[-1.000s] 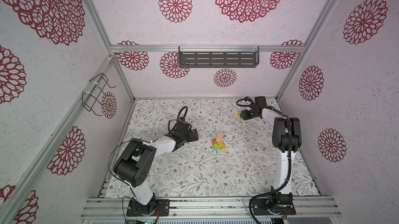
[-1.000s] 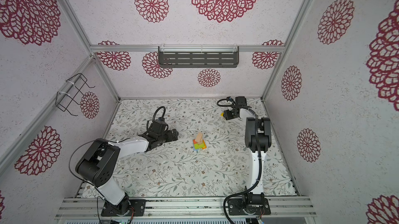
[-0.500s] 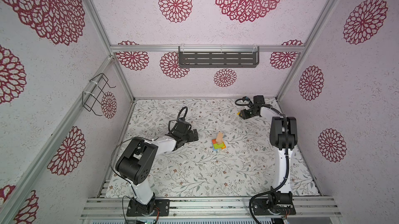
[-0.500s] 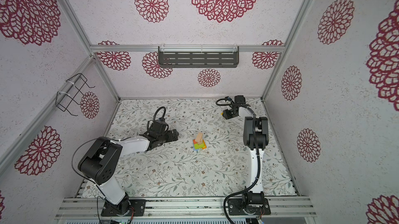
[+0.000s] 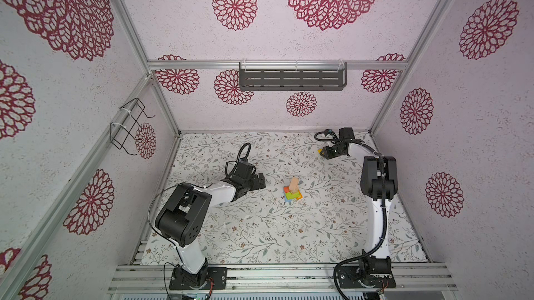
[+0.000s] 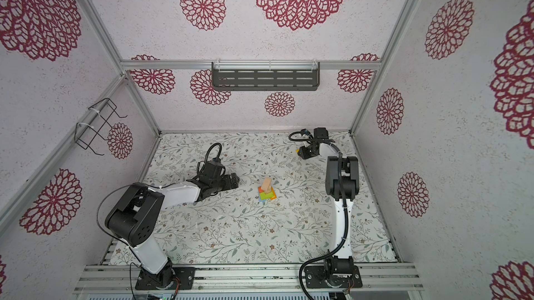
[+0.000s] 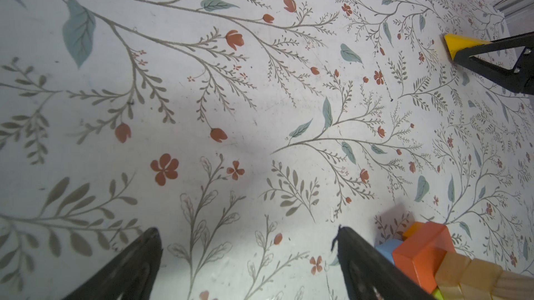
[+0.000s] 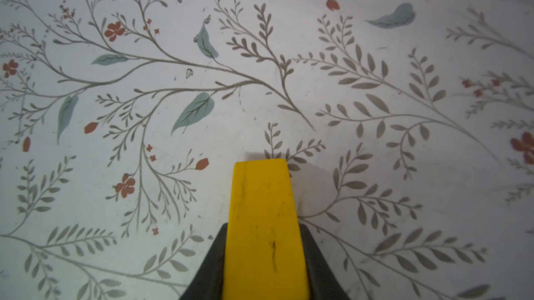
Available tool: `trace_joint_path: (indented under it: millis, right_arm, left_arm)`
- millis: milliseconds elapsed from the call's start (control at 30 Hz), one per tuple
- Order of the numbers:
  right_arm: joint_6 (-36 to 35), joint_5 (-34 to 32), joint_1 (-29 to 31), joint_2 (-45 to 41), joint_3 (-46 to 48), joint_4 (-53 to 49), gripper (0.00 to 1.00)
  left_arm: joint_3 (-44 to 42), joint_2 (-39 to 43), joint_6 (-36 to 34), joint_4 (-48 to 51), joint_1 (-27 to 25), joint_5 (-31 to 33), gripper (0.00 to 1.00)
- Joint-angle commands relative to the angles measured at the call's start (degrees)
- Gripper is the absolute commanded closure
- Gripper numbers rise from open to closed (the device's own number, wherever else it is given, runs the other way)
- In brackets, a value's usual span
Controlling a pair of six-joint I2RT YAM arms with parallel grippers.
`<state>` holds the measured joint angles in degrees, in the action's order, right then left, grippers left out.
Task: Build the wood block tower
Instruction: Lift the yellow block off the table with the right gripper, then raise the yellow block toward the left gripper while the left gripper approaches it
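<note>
Tower [image 5: 292,191] of flat blue, lime and orange blocks topped by a tan wood piece, mid-mat in both top views. Left wrist: left gripper [image 7: 248,232] gaping wide over matte floral mat [image 7: 202,82], just beside tower. Right wrist: right gripper [image 8: 264,258] clamped on smooth, scuffed yellow block [image 8: 264,212].

The wood block tower [image 5: 292,192], flat blue, lime-green and orange pieces with a tan block on top, stands just beside the left gripper [image 7: 248,235]. The yellow block [image 8: 263,220] is pinched in the right gripper [image 5: 324,152], well apart from the tower.
</note>
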<state>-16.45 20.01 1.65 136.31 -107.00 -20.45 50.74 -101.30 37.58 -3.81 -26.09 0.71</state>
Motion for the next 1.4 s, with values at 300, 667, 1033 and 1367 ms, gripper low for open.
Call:
trace_joint_path:
  millis: [300,667,1033,1367]
  right_arm:
    - [7.9,0.4,2.0,-13.3,8.6,1.5,0.86]
    - [21.5,10.2,4.5,-34.7,23.7,8.9,0.86]
    - [31.2,15.8,10.3,-47.9,34.3,17.7,0.87]
    - [36.3,24.4,12.5,-49.2,37.2,26.9,0.87]
  left_arm:
    - [-4.4,7.1,1.7,-4.7,0.5,0.2,0.03]
    - [-9.8,21.3,4.9,-12.2,1.6,-11.0,0.04]
    - [-0.2,27.4,5.9,-4.5,3.6,-20.2,0.15]
    - [6.6,19.3,6.7,-15.1,5.3,-32.6,0.51]
